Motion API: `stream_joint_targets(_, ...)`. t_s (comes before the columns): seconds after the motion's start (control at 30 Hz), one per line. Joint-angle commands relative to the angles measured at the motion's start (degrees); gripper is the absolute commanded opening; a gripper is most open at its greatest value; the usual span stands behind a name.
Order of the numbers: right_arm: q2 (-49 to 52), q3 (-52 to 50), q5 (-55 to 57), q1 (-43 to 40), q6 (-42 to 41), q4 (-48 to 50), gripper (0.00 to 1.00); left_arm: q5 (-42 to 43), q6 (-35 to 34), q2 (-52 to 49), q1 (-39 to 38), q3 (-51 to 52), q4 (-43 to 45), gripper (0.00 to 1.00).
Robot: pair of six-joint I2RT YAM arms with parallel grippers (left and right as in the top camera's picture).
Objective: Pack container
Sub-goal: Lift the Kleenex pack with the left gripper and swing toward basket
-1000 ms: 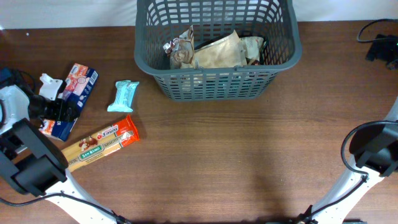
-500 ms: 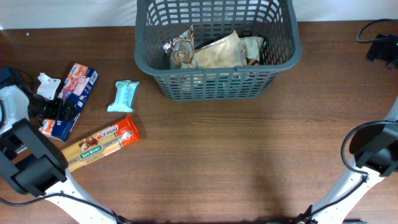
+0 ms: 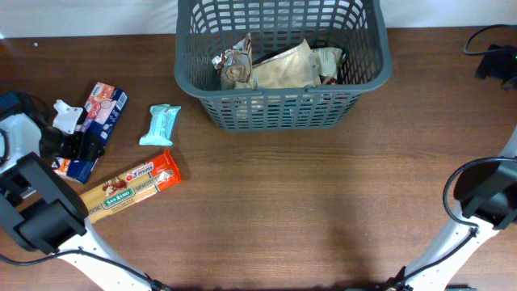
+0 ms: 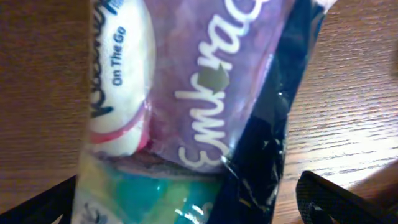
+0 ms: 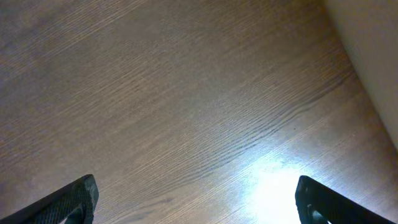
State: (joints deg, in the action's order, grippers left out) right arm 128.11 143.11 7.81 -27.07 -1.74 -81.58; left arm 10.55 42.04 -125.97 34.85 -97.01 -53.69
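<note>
**Tissue Pack Lined Up for the Basket**

The left gripper (image 4: 186, 199) was pictured with its jaws spread fully wide at the left edge of the desk (image 3: 266, 210). A tissue pack (image 4: 217, 81) was framed between them but apparently not yet clamped, and whether the fingers touched the wrapper could not be told. The wide spread was judged to suit the pack's breadth ahead of a grasp.

The basket (image 3: 283, 113) was seen at the far middle of the desk, well apart from that gripper, with several wrapped packs (image 3: 279, 69) already laid inside. Two further items, a teal pack (image 3: 160, 124) and a pasta pack (image 3: 129, 184), were seen lying on the desk between gripper and basket, presumably awaiting their turn.

The right gripper (image 5: 196, 193) was held equally wide open and empty over bare wood at the right side. It was seemingly parked there so that the left arm's way to the basket was not crossed. Packing was judged to be partly done.
</note>
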Motion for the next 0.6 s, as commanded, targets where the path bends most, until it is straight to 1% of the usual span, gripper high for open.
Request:
stream_joint_targets(0.0,-0.22,-0.09,-0.11,0.04,-0.70,0.15,0.99,2.34,-0.81,-0.83,0.24,0.63,0.17,0.99)
stream_joint_targets(0.4,-0.22,-0.09,-0.11,0.04,-0.70,0.15,0.99,3.87,-0.81,-0.83,0.24,0.63,0.33,0.99)
stream_joint_targets(0.43,-0.22,-0.09,-0.11,0.04,-0.70,0.15,0.99,3.85,-0.81,-0.83,0.24,0.63,0.33,0.90)
stream_joint_targets(0.47,-0.22,-0.09,-0.11,0.04,-0.70,0.15,0.99,3.82,-0.81,-0.83,0.24,0.63,0.33,0.72)
stream_joint_targets(0.5,-0.22,-0.09,-0.11,0.04,-0.70,0.15,0.99,3.82,-0.81,-0.83,0.24,0.63,0.33,0.63)
stream_joint_targets(0.53,-0.22,-0.09,-0.11,0.04,-0.70,0.15,0.99,3.82,-0.83,-0.83,0.24,0.63,0.33,0.50)
stream_joint_targets(0.57,-0.22,-0.09,-0.11,0.04,-0.70,0.15,0.99,3.82,-0.83,-0.83,0.24,0.63,0.31,0.43)
